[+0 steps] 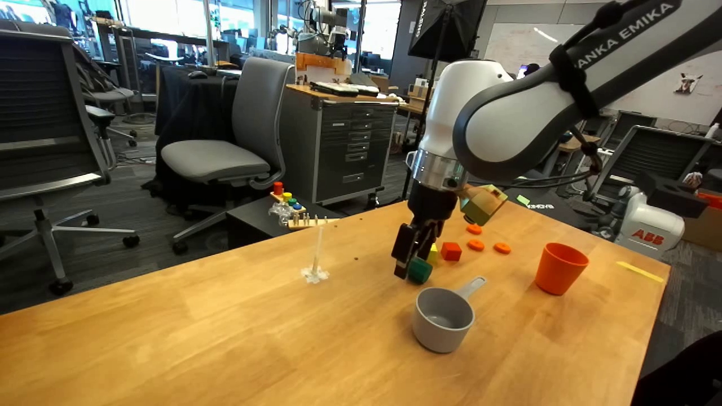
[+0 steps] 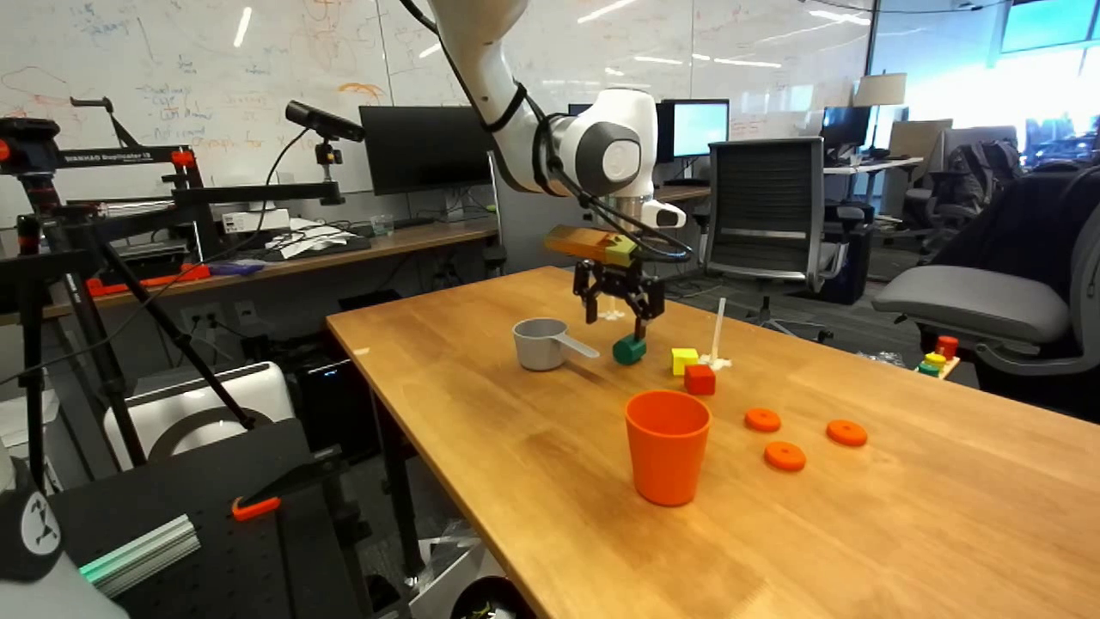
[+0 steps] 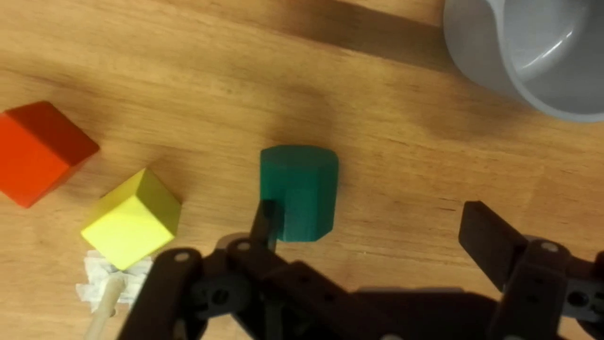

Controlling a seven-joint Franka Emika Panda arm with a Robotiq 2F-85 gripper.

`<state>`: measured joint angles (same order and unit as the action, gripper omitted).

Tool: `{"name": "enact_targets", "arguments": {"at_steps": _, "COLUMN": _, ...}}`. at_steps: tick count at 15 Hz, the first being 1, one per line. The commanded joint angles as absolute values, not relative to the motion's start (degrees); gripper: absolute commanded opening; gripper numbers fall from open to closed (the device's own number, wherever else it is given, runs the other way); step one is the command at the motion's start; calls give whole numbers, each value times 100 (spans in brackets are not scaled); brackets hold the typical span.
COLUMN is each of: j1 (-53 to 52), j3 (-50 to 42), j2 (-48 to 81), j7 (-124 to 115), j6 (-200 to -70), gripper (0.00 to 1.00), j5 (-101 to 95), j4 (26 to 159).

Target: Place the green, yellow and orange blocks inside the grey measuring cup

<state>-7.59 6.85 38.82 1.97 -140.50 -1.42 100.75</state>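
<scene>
None of the loading is done, as far as we can see. Our pincer (image 3: 370, 215) has its fingers wide apart and grips nothing. One finger overlaps the green block (image 3: 304, 184), which we take as the first pick; whether they touch we cannot tell. Just beyond that finger lies the yellow block (image 3: 130, 219), then the red-orange block (image 3: 42, 151) on the same side. The grey measuring cup (image 3: 476, 52) stands upright past the opposite finger. With all three blocks outside it, every transfer is left.

For room, the green block sits off-centre, but a broad strip of table (image 3: 401, 179) parts it from the opposite finger, so a small sideways shift should frame it. Farther out, the yellow block looks cramped, with the red-orange block near one corner and an upright pale stick (image 2: 719, 328) just beside it. On the cup's side, the handle (image 2: 577, 346) juts toward the blocks, so we would come in over the rim instead. Farthest, the orange-red cup (image 2: 668, 456) and orange discs (image 2: 784, 460) lie past the red-orange block.
</scene>
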Motion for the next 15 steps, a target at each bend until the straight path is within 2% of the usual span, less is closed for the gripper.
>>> {"name": "enact_targets", "arguments": {"at_steps": 1, "j1": -878, "j3": 553, "j2": 3768, "j7": -41, "j6": -13881, "gripper": 100, "j5": -185, "j4": 10023}}
{"name": "enact_targets", "arguments": {"at_steps": 9, "j1": -851, "j3": 274, "j2": 3851, "j7": -224, "j6": -13651, "gripper": 100, "j5": -336, "j4": 10082}}
{"name": "enact_targets", "arguments": {"at_steps": 10, "j1": -889, "j3": 210, "j2": 3899, "j7": -215, "j6": -13676, "gripper": 75, "j5": -456, "j4": 10031}}
{"name": "enact_targets", "arguments": {"at_steps": 11, "j1": -928, "j3": 168, "j2": 3949, "j7": -164, "j6": -13762, "gripper": 73, "j5": -609, "j4": 9997}}
{"name": "enact_targets", "arguments": {"at_steps": 15, "j1": -1137, "j3": 50, "j2": 4145, "j7": -157, "j6": -13876, "gripper": 42, "j5": -1260, "j4": 9804}}
